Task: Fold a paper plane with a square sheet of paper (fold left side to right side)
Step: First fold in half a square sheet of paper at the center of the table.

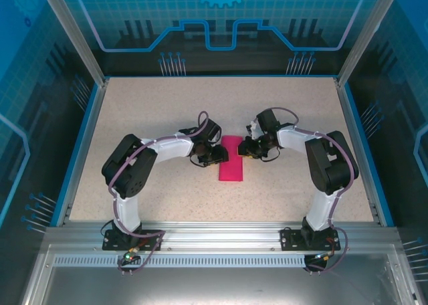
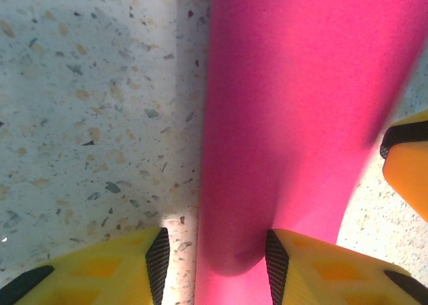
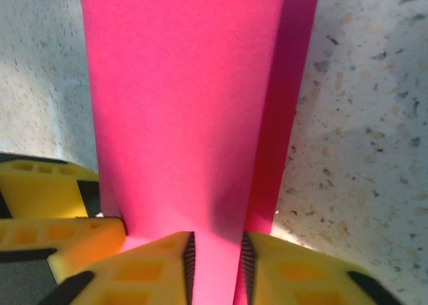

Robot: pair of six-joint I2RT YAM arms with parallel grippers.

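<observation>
Left claw (image 2: 215,258) half open, right claw (image 3: 216,258) barely parted, both straddle the square sheet of paper (image 1: 231,164) mid-frame unclamped; its left-to-right fold looks made, crease-pressing next.

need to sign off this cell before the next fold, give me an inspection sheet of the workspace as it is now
surface: speckled beige table with a blue rim, no spills or marks seen
job's things: magenta-pink sheet of paper lying mid-table, folded into a narrow rectangle; the right wrist view shows a second layer along one long edge
clutter: nothing seen
grippers: left gripper open, its fingers astride the paper's edge; right gripper narrowly open, with paper showing between its fingers
cables: purple cables looped along both arms, clear of the paper
surroundings: blue-tinted panels around the table, aluminium rail under the arm bases
</observation>
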